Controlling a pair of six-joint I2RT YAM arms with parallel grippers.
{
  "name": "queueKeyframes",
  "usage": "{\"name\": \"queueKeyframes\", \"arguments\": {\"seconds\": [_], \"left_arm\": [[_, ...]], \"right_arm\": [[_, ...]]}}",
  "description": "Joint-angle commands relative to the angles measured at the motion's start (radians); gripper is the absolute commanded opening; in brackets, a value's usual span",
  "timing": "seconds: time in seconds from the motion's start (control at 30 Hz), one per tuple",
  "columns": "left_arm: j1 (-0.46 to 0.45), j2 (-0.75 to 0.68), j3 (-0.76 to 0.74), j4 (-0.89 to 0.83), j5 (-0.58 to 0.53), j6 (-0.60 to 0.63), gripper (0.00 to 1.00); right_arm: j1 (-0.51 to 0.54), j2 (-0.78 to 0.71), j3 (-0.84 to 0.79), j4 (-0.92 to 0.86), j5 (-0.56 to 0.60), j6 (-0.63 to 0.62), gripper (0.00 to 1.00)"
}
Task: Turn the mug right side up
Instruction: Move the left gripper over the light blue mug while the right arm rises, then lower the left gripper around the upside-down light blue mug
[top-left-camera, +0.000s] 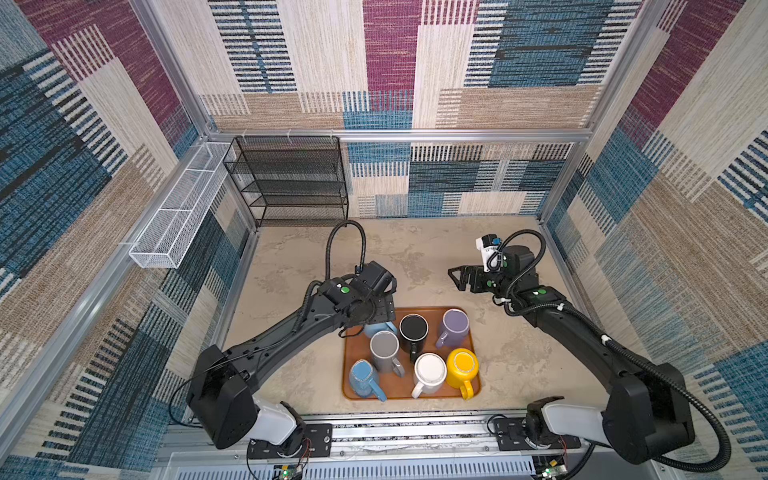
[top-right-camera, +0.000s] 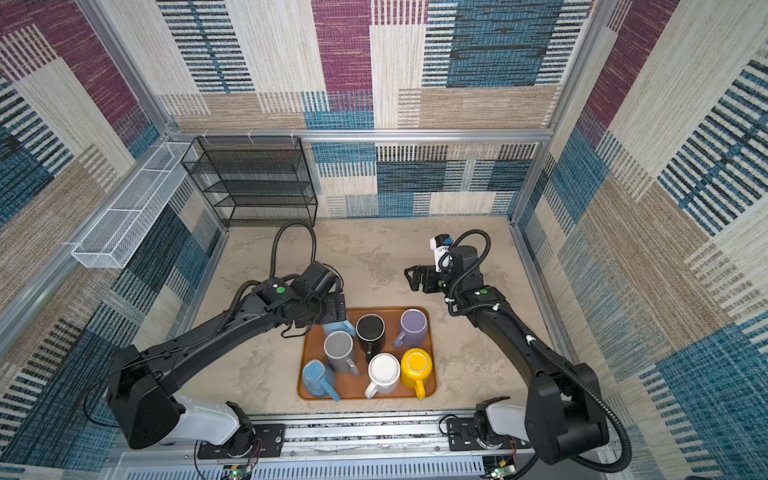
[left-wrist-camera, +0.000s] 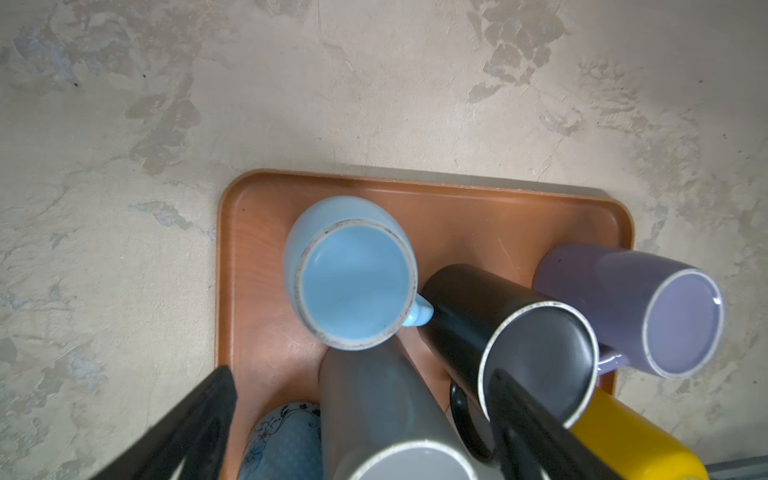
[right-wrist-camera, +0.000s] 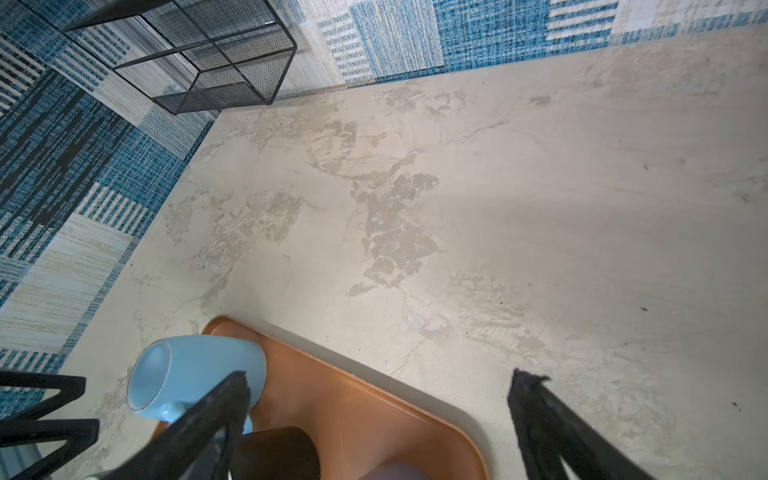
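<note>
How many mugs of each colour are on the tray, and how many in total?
Light blue mug: 1
Black mug: 1
Purple mug: 1
Grey mug: 1
Patterned blue mug: 1
White mug: 1
Yellow mug: 1
Total on the tray: 7

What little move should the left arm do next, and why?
Probably lower the left gripper so its jaws straddle the light blue mug. That mug sits bottom-up on the tray, and the open jaws hang above it, not yet gripping.
</note>
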Motion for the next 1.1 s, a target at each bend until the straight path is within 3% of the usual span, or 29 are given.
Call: {"name": "queueKeyframes", "arguments": {"seconds": [0.0, 0.67, 1.07], "left_arm": [[-0.019, 0.049, 0.039, -0.07, -0.046, -0.017, 0.91], [-0.029, 0.286, 0.187, -0.195, -0.175, 0.106, 0.89], [-0.027, 0.277, 0.158, -0.264, -0.167, 0.165, 0.84]], "right_arm": [[0.002, -0.001, 0.007, 0.003, 0.029, -0.009, 1.0], [0.004, -0.013, -0.007, 0.037, 0.014, 0.008, 1.0], [0.006, -0.002, -0.002, 0.043, 0.006, 0.021, 1.0]]}}
